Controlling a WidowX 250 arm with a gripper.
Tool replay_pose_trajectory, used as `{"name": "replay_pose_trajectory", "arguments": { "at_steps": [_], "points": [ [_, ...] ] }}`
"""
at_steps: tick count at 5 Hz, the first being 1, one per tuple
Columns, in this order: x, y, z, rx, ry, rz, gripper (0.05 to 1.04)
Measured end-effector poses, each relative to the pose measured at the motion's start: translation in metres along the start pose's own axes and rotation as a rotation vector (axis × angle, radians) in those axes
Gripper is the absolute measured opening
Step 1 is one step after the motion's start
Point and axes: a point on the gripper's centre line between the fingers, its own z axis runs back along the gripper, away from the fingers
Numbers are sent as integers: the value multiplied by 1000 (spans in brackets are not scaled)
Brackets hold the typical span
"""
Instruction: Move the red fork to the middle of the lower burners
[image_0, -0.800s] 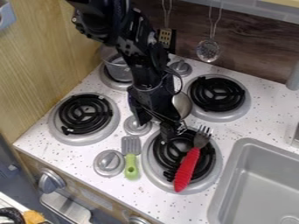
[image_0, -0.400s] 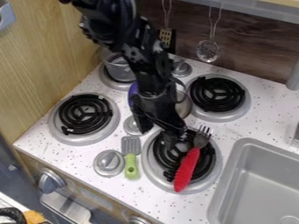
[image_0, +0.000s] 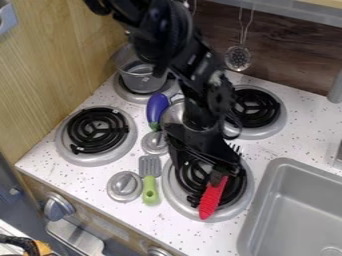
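Red fork (image_0: 212, 197) lies at a slant over the lower right burner (image_0: 172, 197), its handle toward the desk's (image_0: 194, 235) front edge and its tines just showing beyond the gripper (image_0: 218, 175). The gripper is right at the fork's neck, which it partly hides; whether it is open or closed on the fork, I cannot tell.

As for progress, the task looks to be at the grasp. The fork is not yet in the middle, between that burner and the lower left one (image_0: 63, 142). What seems left is to secure it, lift it clear of the coil, carry it toward the left and set it down. The green-handled spatula (image_0: 149, 180) already lies in that gap, beside the stove knob (image_0: 125, 186), so the fork could land on either and tip.

I can read no brand, label or other writing on the fork, spatula or burners.
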Motion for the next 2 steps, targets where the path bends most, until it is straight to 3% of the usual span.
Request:
{"name": "replay_pose_trajectory", "arguments": {
  "at_steps": [1, 2],
  "points": [
    [4, -3, -12, 11, -41, 46, 999],
    [7, -1, -19, 31, -60, 12, 999]
  ]
}}
